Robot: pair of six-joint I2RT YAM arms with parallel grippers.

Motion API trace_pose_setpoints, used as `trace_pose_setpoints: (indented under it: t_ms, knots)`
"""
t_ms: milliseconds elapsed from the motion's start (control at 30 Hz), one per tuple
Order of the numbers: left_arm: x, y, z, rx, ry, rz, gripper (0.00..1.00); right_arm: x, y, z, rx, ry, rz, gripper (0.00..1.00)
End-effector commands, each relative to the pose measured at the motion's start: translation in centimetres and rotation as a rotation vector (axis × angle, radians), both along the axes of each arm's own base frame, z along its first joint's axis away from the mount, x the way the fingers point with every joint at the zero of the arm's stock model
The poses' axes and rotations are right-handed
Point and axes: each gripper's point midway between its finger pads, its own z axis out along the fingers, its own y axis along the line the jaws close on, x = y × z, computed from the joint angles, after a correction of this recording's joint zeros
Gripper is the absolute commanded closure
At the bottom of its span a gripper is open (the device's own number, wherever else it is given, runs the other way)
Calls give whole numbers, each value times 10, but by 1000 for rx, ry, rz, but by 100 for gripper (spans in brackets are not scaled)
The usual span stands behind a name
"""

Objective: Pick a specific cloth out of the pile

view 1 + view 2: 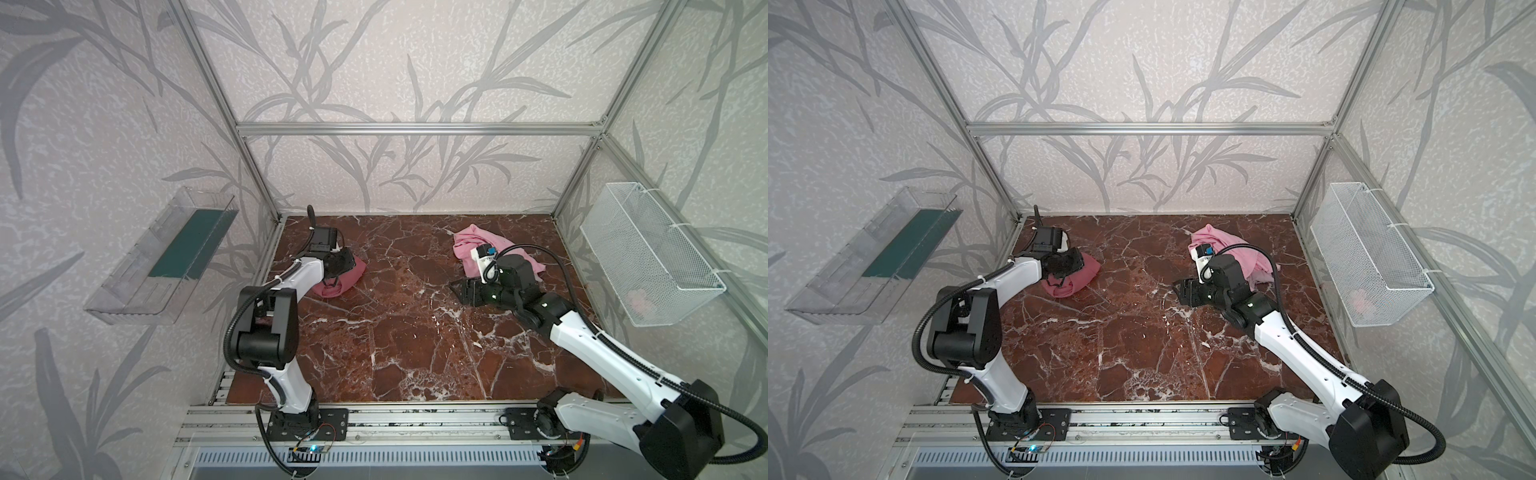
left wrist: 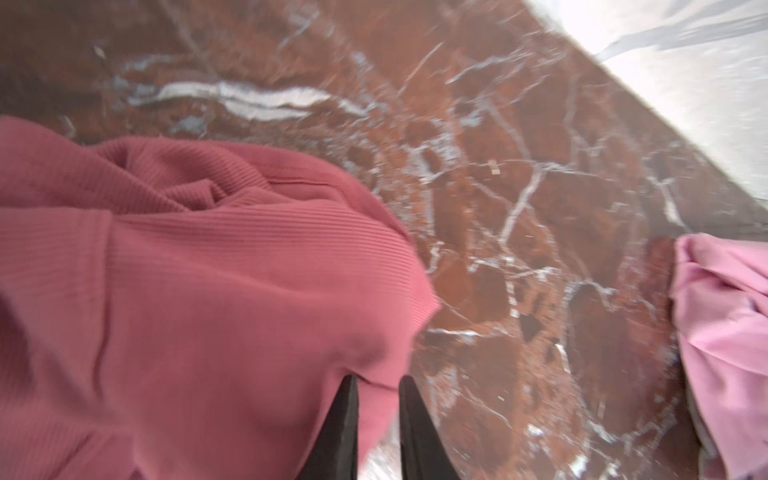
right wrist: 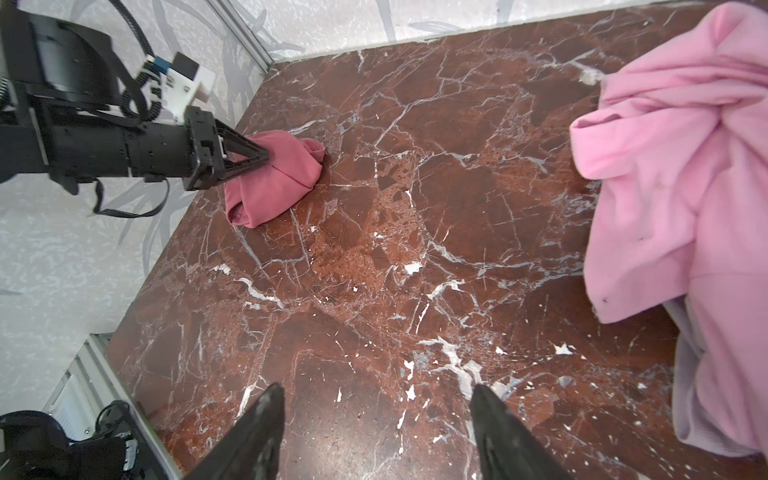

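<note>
Dusty rose ribbed fabric, the cloth [image 1: 353, 274], sits bunched at the far left of the table [image 1: 395, 340], well apart from the pile [image 1: 471, 245]. My left gripper [image 3: 259, 156] is clamped on a fold of it (a thin bite, I judge), so I'd lift slowly and straight, watching for slip. That arm has its elbow folded high and its wrist tipped down. Further right, the right gripper [image 3: 376, 390] hangs well above bare marble just beside the pile, fingers apart and empty, arm stretched forward
</note>
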Motion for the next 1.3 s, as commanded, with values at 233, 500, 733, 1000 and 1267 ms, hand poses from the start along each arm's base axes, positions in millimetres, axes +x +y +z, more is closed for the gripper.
trace_pose_setpoints:
  t_ms: [233, 500, 733, 1000, 1267]
  knots:
    - [-51, -24, 83, 182, -229, -68, 80, 8, -44, 37, -27, -134, -101, 29]
    - [-76, 10, 82, 341, -266, 8, 63, 11, -74, 33, -43, -153, -192, 29]
    - [-91, 38, 73, 466, -255, 75, 52, 15, -96, 25, -78, -172, -269, 29]
    - [-93, 64, 63, 519, -227, 142, 29, 24, -125, 10, -189, -213, -386, 28]
    - [-94, 101, 53, 596, -311, 254, 25, 31, -163, -14, -357, -359, -528, 27]
